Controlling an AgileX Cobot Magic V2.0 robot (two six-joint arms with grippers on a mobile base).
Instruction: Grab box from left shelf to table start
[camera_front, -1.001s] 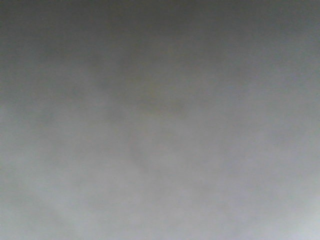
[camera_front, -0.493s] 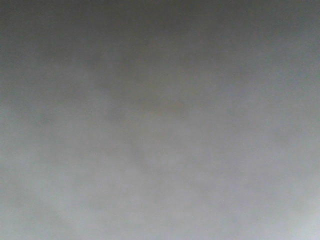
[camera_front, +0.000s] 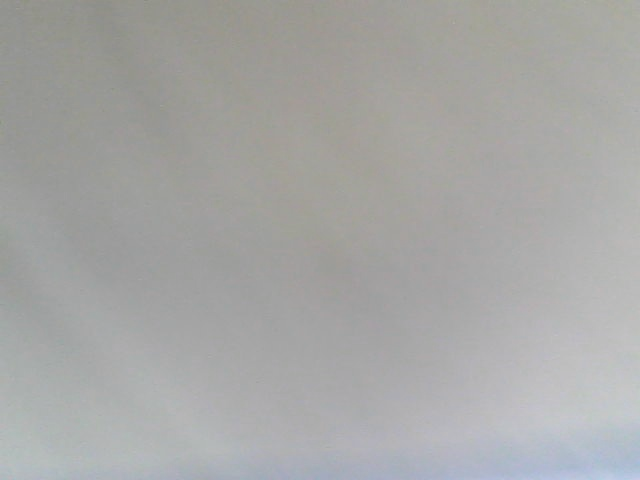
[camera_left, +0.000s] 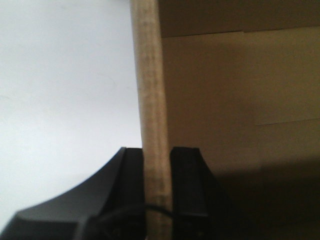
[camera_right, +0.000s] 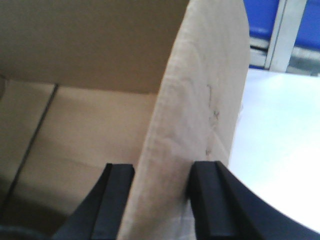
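The box is tan cardboard and shows from the inside in both wrist views. My left gripper (camera_left: 157, 152) is shut on the thin upright edge of the box wall (camera_left: 150, 75), one black finger (camera_left: 186, 175) on each side, with the box's shadowed inside (camera_left: 240, 100) to the right. My right gripper (camera_right: 162, 170) is shut on another box wall (camera_right: 200, 90), which fills the gap between its fingers (camera_right: 207, 195). The front view is one blank pale grey blur, with no object to make out. The left shelf is out of view.
A white flat surface (camera_left: 65, 90) lies just outside the box on the left wrist's side and also on the right wrist's side (camera_right: 280, 140). Beyond it stand blue bins (camera_right: 260, 15) behind a pale grey upright post (camera_right: 282, 35).
The front view has gone from a dim, mottled grey to a lighter, even grey. No shape or edge appears in any of its frames.
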